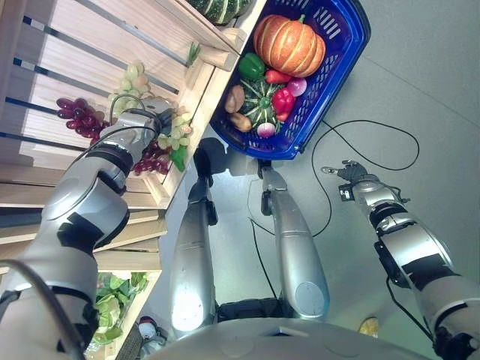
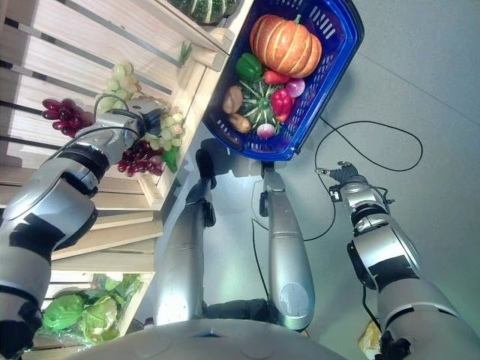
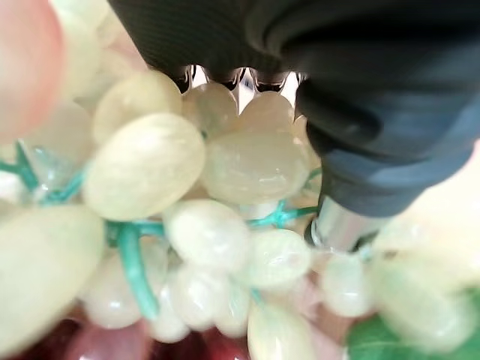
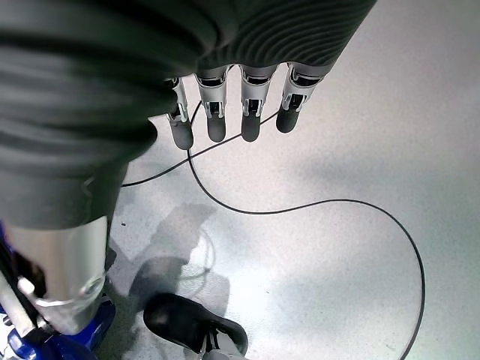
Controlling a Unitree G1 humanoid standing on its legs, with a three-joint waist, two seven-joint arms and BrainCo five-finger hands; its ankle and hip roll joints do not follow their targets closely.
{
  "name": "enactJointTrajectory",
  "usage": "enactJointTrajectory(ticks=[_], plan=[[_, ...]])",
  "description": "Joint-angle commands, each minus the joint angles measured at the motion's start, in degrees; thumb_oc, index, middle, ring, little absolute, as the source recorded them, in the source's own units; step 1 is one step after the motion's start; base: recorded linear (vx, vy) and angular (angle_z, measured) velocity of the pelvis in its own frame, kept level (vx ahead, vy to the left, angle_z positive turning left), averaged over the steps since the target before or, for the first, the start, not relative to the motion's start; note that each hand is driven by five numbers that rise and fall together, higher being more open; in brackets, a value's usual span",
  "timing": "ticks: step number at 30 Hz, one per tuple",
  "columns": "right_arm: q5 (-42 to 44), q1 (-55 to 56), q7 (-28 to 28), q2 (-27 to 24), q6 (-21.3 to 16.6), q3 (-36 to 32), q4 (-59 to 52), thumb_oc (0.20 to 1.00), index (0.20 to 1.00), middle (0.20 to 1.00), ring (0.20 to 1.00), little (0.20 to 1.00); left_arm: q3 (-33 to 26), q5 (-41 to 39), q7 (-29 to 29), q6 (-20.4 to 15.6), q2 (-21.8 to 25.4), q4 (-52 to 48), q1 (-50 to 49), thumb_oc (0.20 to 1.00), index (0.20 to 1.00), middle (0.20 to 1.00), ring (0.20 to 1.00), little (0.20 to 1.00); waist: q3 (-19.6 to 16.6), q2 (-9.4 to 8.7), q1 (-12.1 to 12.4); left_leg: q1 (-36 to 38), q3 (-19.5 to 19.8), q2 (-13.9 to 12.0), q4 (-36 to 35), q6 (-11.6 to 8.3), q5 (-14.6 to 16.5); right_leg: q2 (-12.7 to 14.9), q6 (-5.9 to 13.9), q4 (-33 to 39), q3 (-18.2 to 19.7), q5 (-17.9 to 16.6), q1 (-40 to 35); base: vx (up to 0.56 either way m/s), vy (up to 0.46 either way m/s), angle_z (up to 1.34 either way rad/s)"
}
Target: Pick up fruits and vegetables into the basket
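Your left hand [image 1: 150, 124] is burying its fingers in the pale green grape bunch [image 3: 187, 195] beside the blue plastic basket [image 1: 341, 71]; you cannot tell its grip. Your right hand [image 1: 346, 174] is hanging relaxed, holding nothing.

Bright, even light overhead; soft shadows on the smooth grey floor [image 4: 337, 150]. Pale green plastic grapes [image 3: 142, 165] v. blurred up close (wrist cam); slight edge distortion.

The left arm reaches up and forward, its hand [image 1: 147, 124] perhaps closed, the fingers hidden from view. The right arm hangs low at the side, its hand [image 4: 225, 105] empty with fingers straight.
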State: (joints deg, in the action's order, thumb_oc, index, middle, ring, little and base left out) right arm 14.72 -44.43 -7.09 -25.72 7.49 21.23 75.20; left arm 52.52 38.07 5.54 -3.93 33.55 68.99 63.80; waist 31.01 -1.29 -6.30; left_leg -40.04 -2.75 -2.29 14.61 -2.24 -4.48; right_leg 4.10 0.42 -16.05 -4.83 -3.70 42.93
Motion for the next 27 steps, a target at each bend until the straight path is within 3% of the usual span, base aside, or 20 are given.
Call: enactJointTrajectory(ticks=[1,14,17,18,23,25,27], plan=[[2.5,3.4,-0.9,-1.7,0.2,1.3,-0.1,1.000,1.000,1.000,1.000,1.000,-0.3,2.8,2.2,1.6,-0.2,3.3,-7.1,0.200,0.200,0.200,0.200,0.200,-1.2,-0.66,2.0,-1.0,1.3,1.3,2.1,-1.60,2.9,-1.9,4.48,-1.0,0.5,1.5,-1.4,0.00,0.000,0.00],[2.7,3.2,-1.0,-1.5,0.2,1.6,-0.2,1.000,1.000,1.000,1.000,1.000,-1.5,-1.7,0.9,1.7,-0.9,4.1,-7.4,0.200,0.200,0.200,0.200,0.200,-1.2,-0.53,2.0,-0.9,1.2,1.4,2.2,-1.71,2.9,-1.8,4.31,-1.1,0.7,1.7,-1.6,0.00,0.000,0.00],[3.3,3.0,-1.2,-1.7,-0.2,1.5,-0.3,1.000,1.000,1.000,1.000,1.000,-6.3,-19.5,-4.2,1.5,-1.0,3.2,-7.8,0.200,0.200,0.200,0.200,0.200,-1.2,-0.36,2.4,-0.6,1.3,1.5,2.0,-1.59,2.7,-2.0,4.17,-1.3,0.9,1.7,-1.8,0.00,0.000,0.00],[3.4,3.1,-1.3,-1.8,-0.4,1.4,-0.3,1.000,1.000,1.000,1.000,1.000,-7.2,-21.2,-4.4,1.4,-0.9,3.2,-7.8,0.200,0.200,0.200,0.200,0.200,-1.2,-0.32,2.4,-0.5,1.3,1.5,2.0,-1.56,2.7,-2.1,4.17,-1.3,0.9,1.8,-1.9,0.00,0.000,0.00],[5.9,4.1,-1.8,-2.9,-3.5,-0.2,-2.1,1.000,1.000,1.000,1.000,1.000,-18.3,-46.0,-8.7,-6.4,0.9,0.1,-8.2,0.200,0.200,0.200,0.200,0.200,-1.2,-0.04,3.0,0.5,1.3,1.3,1.4,-1.55,2.4,-2.0,4.26,-1.6,0.7,2.2,-2.7,0.00,0.000,0.00],[6.3,4.2,-2.0,-3.0,-4.2,-0.4,-2.3,1.000,1.000,1.000,1.000,1.000,-18.7,-47.9,-8.6,-7.3,1.1,-0.1,-8.3,0.200,0.200,0.200,0.200,0.200,-1.2,0.01,3.1,0.6,1.3,1.3,1.3,-1.55,2.4,-2.0,4.27,-1.6,0.7,2.2,-2.8,0.00,0.000,0.00],[9.3,6.1,-3.8,-3.7,-8.0,-2.6,-7.4,1.000,1.000,1.000,1.000,1.000,-25.6,-61.2,-8.4,-10.9,2.7,-10.5,-10.5,0.200,0.200,0.200,0.200,0.200,-1.2,0.60,3.7,1.5,1.7,1.5,0.5,-1.40,2.1,-1.8,4.28,-1.7,0.3,2.3,-3.4,0.02,-0.052,0.02]])
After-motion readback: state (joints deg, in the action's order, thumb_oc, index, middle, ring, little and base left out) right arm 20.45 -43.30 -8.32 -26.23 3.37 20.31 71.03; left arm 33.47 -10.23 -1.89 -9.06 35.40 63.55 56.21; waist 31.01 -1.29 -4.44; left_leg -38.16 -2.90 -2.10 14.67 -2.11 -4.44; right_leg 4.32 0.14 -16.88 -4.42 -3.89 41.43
